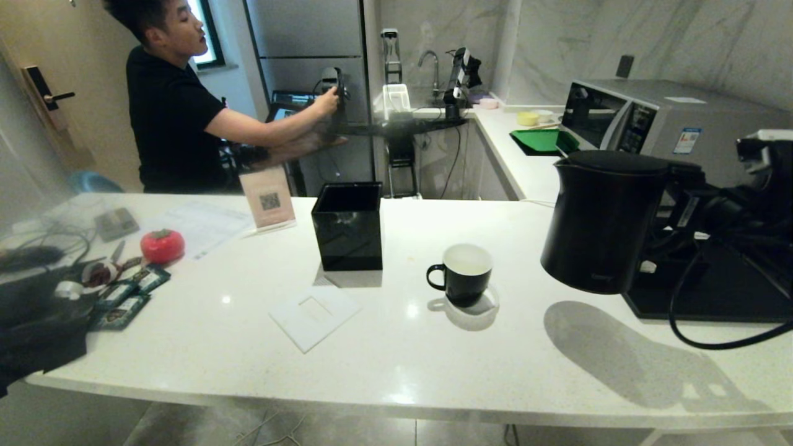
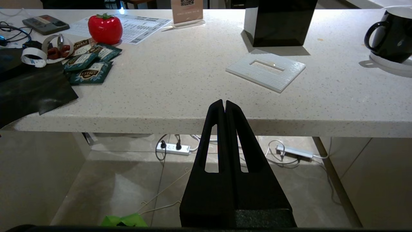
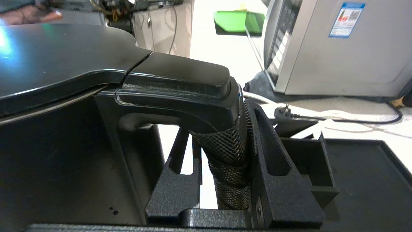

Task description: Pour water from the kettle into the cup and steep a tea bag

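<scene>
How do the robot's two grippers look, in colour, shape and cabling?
Both are matte black with a rough, grainy finish. The left gripper has long wedge-shaped fingers, each pierced by a narrow slot. The right gripper has the same slotted fingers. A black cable loops under the right arm.

The left gripper has matte black, wedge-shaped fingers, each cut by a long slot and finely textured, the right gripper shows the same grainy black slotted fingers with a small screw at about six o'clock.
</scene>
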